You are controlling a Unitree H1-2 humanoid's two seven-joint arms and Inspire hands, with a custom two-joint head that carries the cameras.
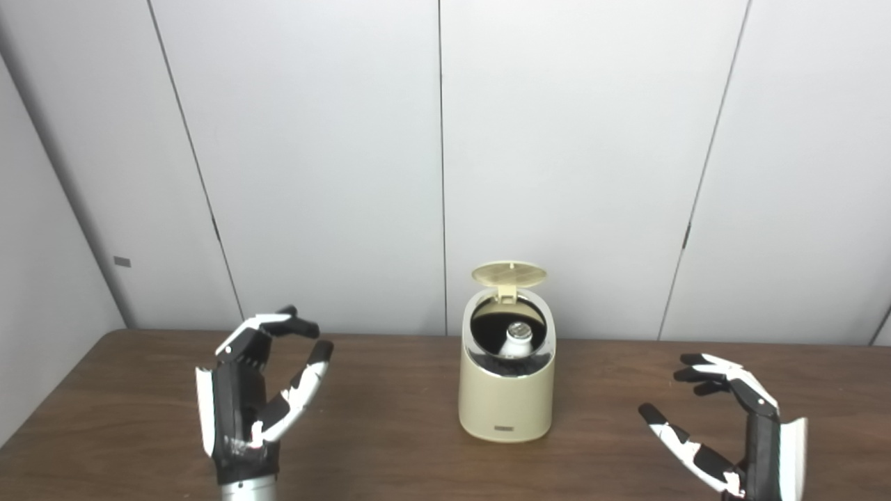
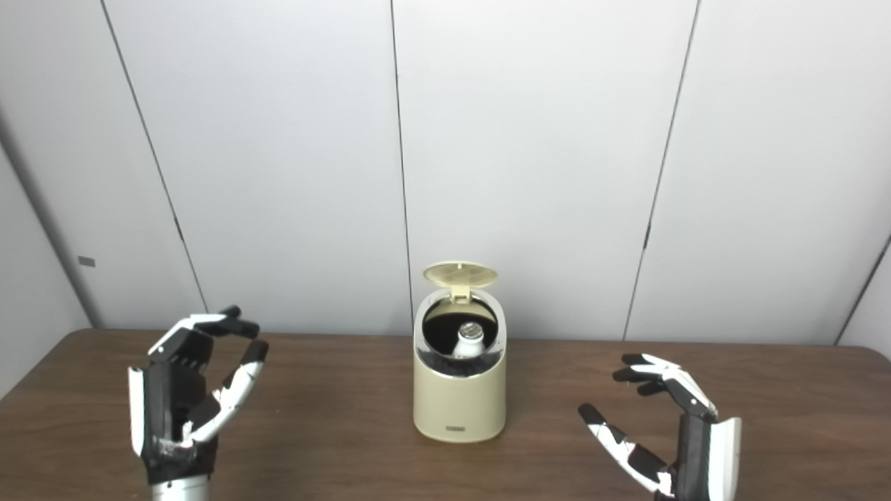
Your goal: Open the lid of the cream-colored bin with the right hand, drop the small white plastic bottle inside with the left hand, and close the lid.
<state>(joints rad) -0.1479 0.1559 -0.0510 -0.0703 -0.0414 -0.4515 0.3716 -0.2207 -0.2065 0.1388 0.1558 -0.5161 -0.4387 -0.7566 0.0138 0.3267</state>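
I see the grey panelled wall point(image 1: 445, 153) behind the far edge of the brown counter point(image 1: 390, 431). On the counter, near the middle and towards the far side, stands the cream bin point(image 1: 506, 403), upright. My left robot hand point(image 1: 254, 390) is raised at the near left, well apart from the bin, fingers spread and holding nothing. My right robot hand point(image 1: 731, 424) is raised at the near right, also well clear, fingers apart and empty. The bin's lid point(image 1: 509, 273) is tipped up on its hinge at the far rim. Inside the dark opening I see the white bottle point(image 1: 517, 340), cap upward.
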